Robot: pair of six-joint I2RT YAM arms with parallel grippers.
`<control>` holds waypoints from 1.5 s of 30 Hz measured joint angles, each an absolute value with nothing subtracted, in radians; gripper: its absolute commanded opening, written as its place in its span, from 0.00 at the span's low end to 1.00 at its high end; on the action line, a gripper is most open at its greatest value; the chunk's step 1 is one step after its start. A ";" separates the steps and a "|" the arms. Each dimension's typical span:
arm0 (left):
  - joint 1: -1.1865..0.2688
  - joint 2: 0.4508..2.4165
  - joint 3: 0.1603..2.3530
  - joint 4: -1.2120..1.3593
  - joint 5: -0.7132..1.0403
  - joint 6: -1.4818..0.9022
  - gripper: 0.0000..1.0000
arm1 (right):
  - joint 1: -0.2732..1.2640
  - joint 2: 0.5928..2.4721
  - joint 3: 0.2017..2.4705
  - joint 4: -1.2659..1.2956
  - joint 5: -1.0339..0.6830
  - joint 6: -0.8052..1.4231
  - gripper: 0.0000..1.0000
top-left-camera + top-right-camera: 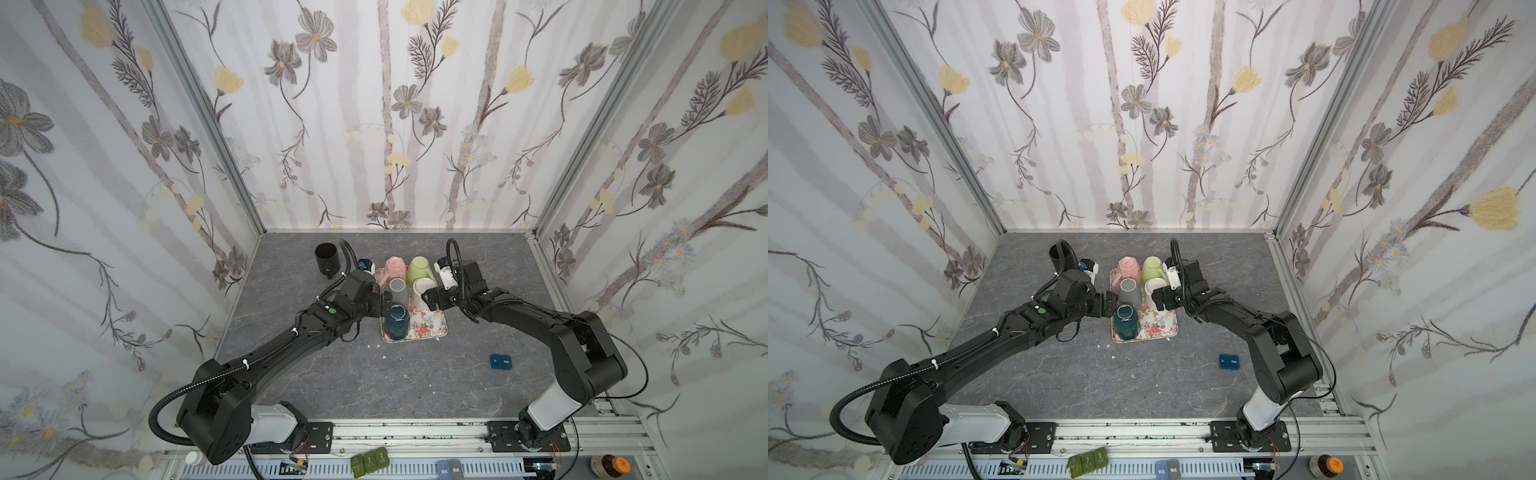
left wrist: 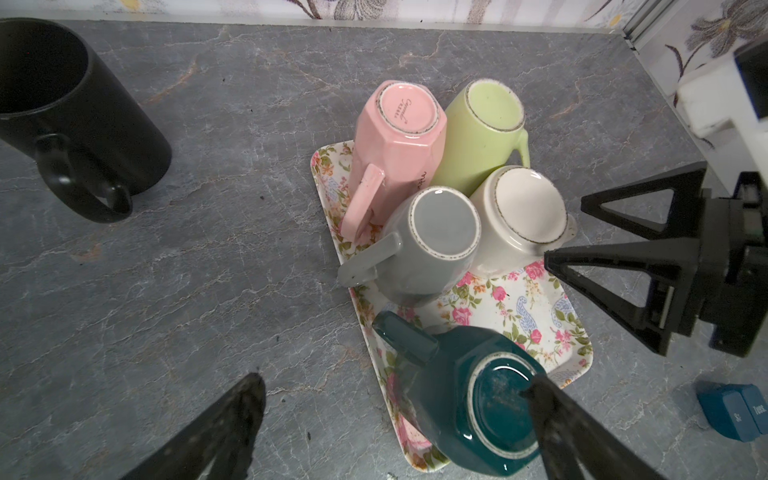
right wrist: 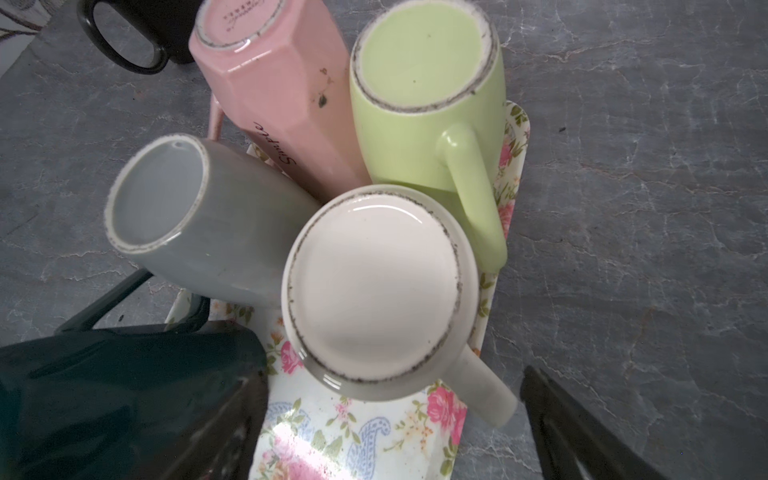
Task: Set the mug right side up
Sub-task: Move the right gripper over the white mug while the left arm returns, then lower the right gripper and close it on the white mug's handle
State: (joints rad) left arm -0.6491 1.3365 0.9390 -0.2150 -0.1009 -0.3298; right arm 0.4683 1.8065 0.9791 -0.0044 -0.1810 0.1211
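Note:
Several mugs stand upside down on a floral tray [image 1: 432,326]: pink [image 1: 395,266], green [image 1: 420,268], grey [image 1: 398,289], cream [image 1: 423,288] and teal [image 1: 397,323]. My left gripper [image 1: 386,305] hangs open at the tray's left edge. In the left wrist view its fingers [image 2: 552,415] straddle the teal mug [image 2: 478,399], holding nothing. My right gripper [image 1: 430,300] is open just above the cream mug [image 3: 374,291]. That mug's handle [image 3: 482,386] lies between its fingers.
A black mug [image 1: 326,257] stands upright on the grey table at the back left. A small blue box [image 1: 501,361] lies to the right of the tray. Patterned walls close in the back and both sides.

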 measured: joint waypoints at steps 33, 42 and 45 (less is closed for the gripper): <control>-0.627 1.375 0.989 -0.218 -0.180 -0.374 1.00 | 0.528 1.802 0.945 -0.052 -0.272 0.181 0.71; -0.627 1.402 0.989 -0.218 -0.179 -0.387 1.00 | 0.558 1.864 1.099 -0.263 -0.151 0.147 0.58; -0.625 1.414 0.991 -0.218 -0.170 -0.392 1.00 | 0.565 1.888 1.149 -0.326 -0.113 0.135 0.54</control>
State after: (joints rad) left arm -0.6254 1.4136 0.9905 -0.2176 -0.1703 -0.3923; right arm 0.5652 1.8881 1.1492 -0.3264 -0.1131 0.1349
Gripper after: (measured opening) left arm 0.997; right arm 0.544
